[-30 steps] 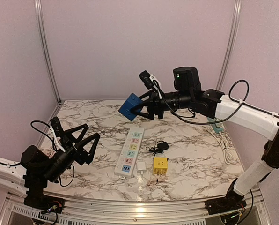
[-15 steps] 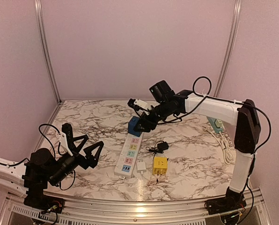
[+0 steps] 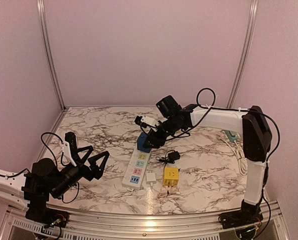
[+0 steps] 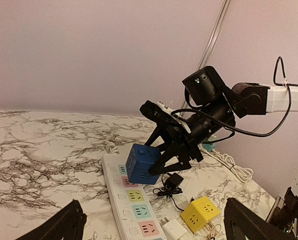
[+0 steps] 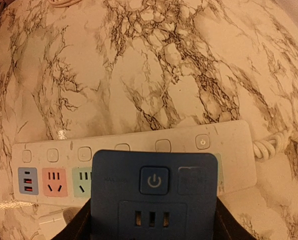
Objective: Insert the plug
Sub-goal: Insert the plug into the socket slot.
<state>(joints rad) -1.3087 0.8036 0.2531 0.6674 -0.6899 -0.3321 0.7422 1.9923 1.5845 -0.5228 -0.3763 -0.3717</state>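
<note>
top external: left gripper near its base, fingers spread wide, holding nothing. farther out, right gripper pinches the blue cube plug over the power strip far end. step looks like alignment; next calls for squaring prongs to a socket and pressing down.

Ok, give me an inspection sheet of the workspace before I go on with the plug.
Surface: marble-patterned table.
Job's things: blue cube plug over the far sockets of the white power strip; whether it is seated, cannot tell.
Clutter: yellow cube, white charger and black adapter beside the strip.
Grippers: right gripper fingers closed on the blue cube plug; left gripper open, empty.
Cables: thin black lead by the adapter; white cable near a teal strip.
Surroundings: pink walls, metal frame posts.
</note>
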